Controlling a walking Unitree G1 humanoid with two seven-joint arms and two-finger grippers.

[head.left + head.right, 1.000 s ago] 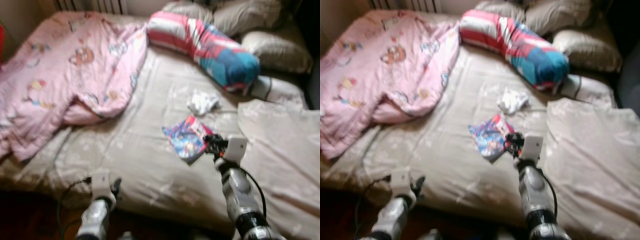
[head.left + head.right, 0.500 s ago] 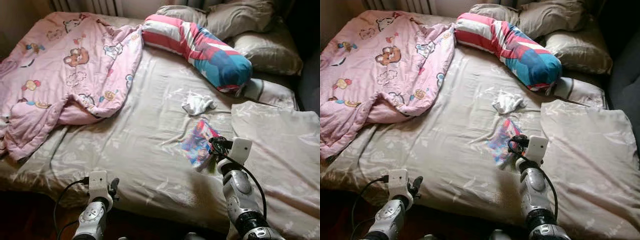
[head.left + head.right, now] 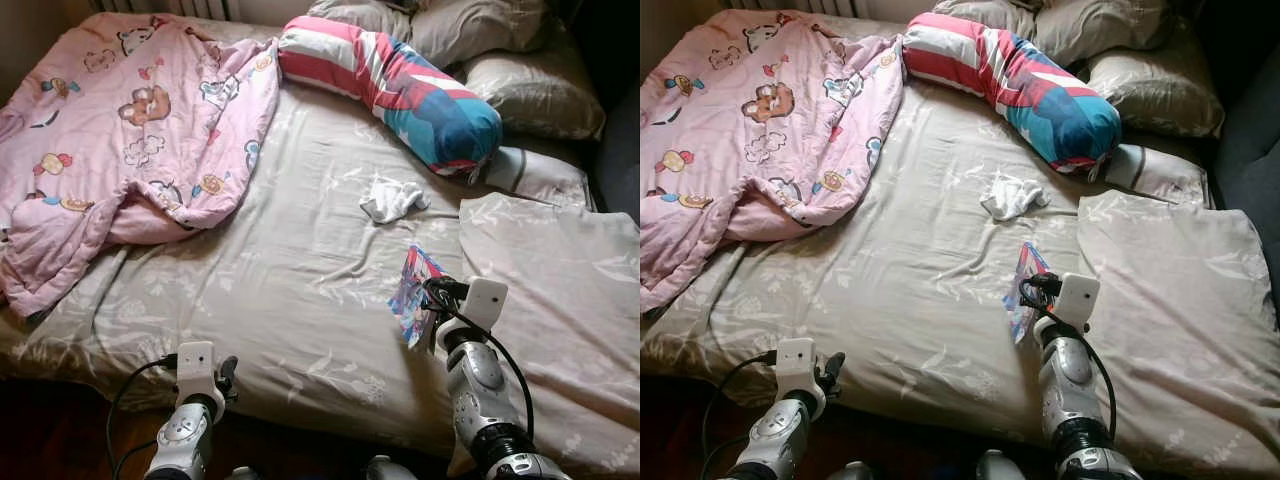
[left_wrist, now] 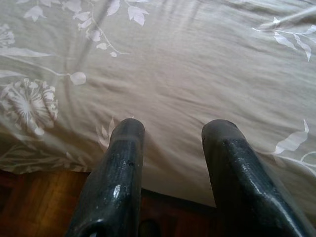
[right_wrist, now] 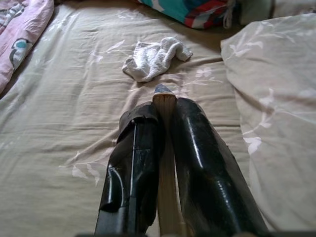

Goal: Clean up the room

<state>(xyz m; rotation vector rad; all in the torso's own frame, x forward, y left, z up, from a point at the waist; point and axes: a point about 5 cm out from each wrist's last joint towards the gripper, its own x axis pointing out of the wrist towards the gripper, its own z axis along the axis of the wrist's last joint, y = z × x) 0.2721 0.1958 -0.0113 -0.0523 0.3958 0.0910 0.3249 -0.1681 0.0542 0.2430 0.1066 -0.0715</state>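
Book [image 3: 415, 296] pinched edge-on between right gripper [image 5: 165, 106] fingers [image 5: 197, 148]

Bare sheet [image 3: 300, 270] between pink blanket [image 3: 130, 130] and sock [image 3: 392, 198].

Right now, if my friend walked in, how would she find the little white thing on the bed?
Start at the long striped bolster near the head of the bed. Just below its blue end, on the bare beige sheet, lies a small crumpled cloth. It is the one plain white thing there, apart from the pink blanket and the colourful book in the right fingers.
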